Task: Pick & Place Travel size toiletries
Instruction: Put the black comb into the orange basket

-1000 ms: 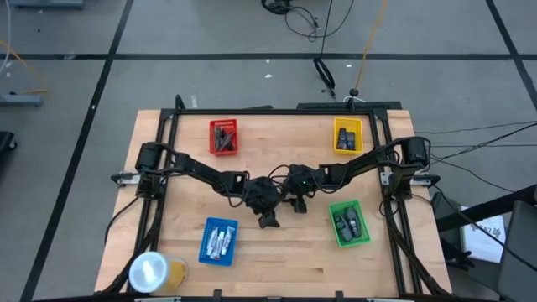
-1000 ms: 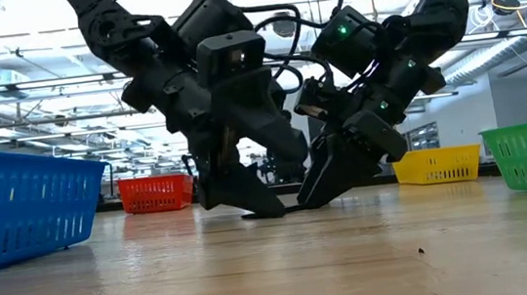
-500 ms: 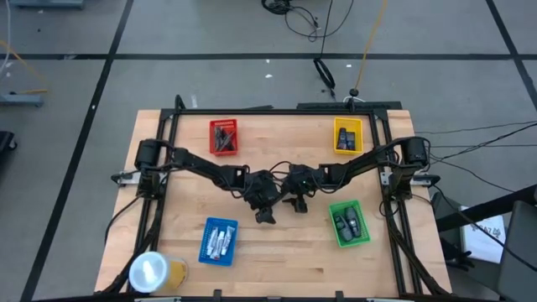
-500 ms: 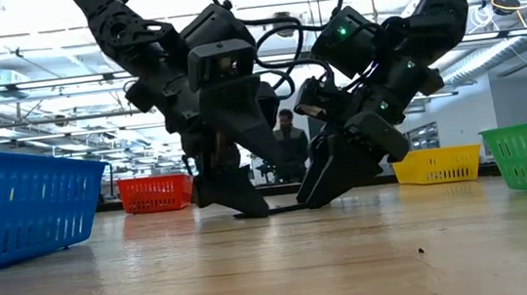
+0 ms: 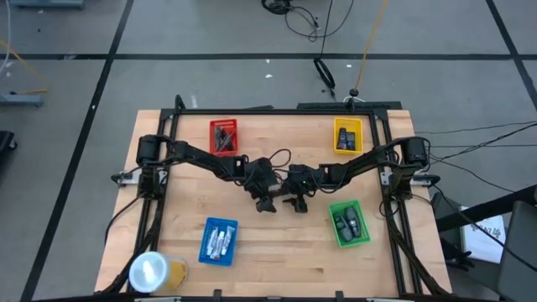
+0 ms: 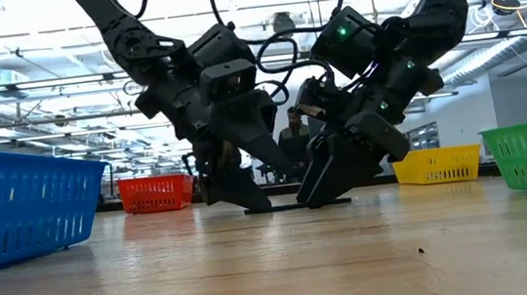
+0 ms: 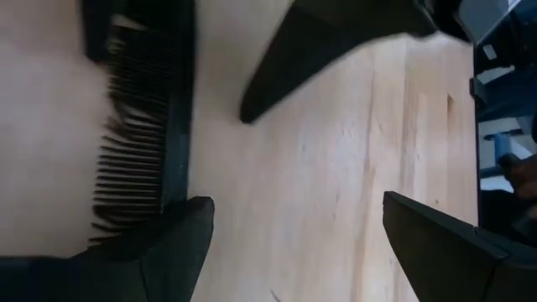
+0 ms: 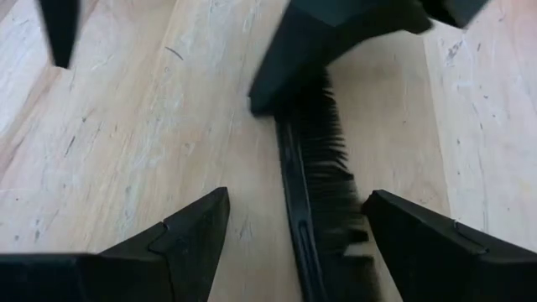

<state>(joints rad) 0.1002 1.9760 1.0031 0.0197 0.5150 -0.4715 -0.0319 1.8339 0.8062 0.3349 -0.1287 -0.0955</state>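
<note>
A black comb [image 8: 315, 168] lies flat on the wood at the table's middle; it is a thin dark line in the low view [image 6: 294, 205]. My right gripper [image 8: 294, 226] is open and low, with one finger on each side of the comb [image 7: 143, 126] and clear of it. My left gripper [image 7: 298, 243] is open and faces it, one finger [image 8: 319, 50] over the comb's far end. In the high view, left gripper [image 5: 267, 204] and right gripper [image 5: 295, 204] nearly meet. White tubes lie in the blue tray [image 5: 218, 242] and dark sticks in the red tray [image 5: 223, 137]. My left gripper comes slanting down from above, and one finger [image 7: 159, 243] covers the comb's end [image 7: 138, 214]. The finger hides the spot, so I cannot tell whether it touches the comb. The comb lies flat on the table.
A yellow tray [image 5: 347, 136] stands at the far right and a green tray [image 5: 348, 223] with dark oval pieces at the near right. A yellowish roll with a white top [image 5: 155, 272] lies at the near left corner. Bare wood lies between the trays. A person stands in the room beyond [image 6: 294, 134].
My left gripper has moved toward the table's far edge, closing on the right gripper and the comb. The right gripper has kept still.
</note>
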